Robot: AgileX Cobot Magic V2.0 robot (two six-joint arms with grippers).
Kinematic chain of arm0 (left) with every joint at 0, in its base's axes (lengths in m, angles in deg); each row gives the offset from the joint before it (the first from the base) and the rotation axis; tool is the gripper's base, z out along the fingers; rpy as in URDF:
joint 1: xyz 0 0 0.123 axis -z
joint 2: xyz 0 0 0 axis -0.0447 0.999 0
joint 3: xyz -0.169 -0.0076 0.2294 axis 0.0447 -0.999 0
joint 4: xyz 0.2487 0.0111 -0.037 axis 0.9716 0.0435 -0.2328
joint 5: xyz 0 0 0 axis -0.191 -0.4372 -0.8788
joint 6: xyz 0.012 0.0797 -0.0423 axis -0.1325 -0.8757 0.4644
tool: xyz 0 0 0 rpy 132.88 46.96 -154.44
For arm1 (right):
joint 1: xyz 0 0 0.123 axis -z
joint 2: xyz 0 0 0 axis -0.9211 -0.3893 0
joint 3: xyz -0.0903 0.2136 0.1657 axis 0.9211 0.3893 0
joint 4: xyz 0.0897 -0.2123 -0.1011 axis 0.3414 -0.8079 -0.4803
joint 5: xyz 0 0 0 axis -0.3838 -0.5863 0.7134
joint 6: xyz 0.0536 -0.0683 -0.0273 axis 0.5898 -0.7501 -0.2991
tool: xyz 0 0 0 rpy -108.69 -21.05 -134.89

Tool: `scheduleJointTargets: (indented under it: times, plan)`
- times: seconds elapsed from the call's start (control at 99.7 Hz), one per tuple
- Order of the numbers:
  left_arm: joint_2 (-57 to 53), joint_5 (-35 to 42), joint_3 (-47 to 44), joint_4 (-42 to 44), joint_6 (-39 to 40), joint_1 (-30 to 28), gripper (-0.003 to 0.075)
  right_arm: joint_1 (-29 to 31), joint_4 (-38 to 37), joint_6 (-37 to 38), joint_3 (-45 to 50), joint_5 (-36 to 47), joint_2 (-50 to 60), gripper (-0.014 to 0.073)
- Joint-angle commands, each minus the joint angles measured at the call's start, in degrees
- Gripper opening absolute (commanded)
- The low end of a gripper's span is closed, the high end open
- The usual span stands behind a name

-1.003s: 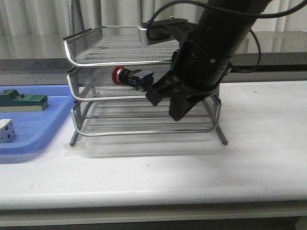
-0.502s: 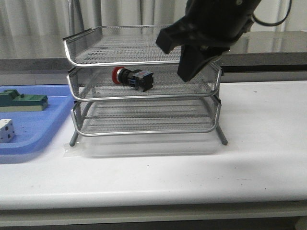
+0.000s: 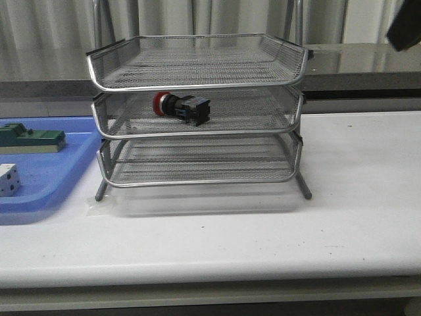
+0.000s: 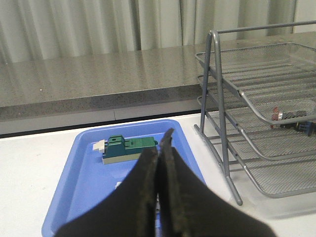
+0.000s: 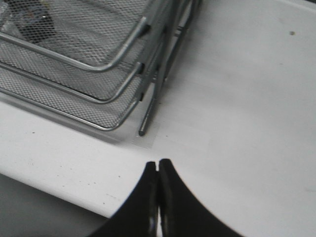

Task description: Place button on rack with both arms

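Half a second ago the right arm [image 3: 406, 27] covered the upper right part of the rack [image 3: 197, 112] in the front view; now it has gone up and away, and only a dark corner of it shows at the upper right edge of the frame. The button has not moved.

Nearest in the front view is the white table [image 3: 263, 237]. On it, at centre, stands the rack, with the blue tray [image 3: 46, 174] just beside it at the left edge. The button [image 3: 182, 106] lies on its side in the middle tier, left of that tier's centre. Its long axis runs across the frame, with the red cap pointing to the left and the blue-and-black block to the right.

The right gripper [image 5: 157, 168] is closed with nothing between its fingers, above bare table near a rack leg. The left gripper [image 4: 159, 153] is closed and empty too, above the blue tray, with a green block [image 4: 129, 148] beyond its tips.
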Motion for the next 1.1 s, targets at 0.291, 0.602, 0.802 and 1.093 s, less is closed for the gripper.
scheduleJointTargets:
  times: [0.291,0.602,0.802,1.093]
  plan:
    - [0.62,4.3,1.54,-1.2,0.46,0.09,-0.002,5.77,-0.38,0.58,11.81,5.4,24.59,-0.0069]
    - [0.62,4.3,1.54,-1.2,0.46,0.09,-0.002,5.77,-0.38,0.58,15.2,4.45,36.6,-0.0069]
    - [0.62,4.3,1.54,-1.2,0.46,0.09,-0.002,5.77,-0.38,0.58,15.2,4.33,36.92,-0.0069]
    - [0.62,4.3,1.54,-1.2,0.46,0.09,-0.002,5.77,-0.38,0.58,15.2,4.27,36.92,-0.0069]
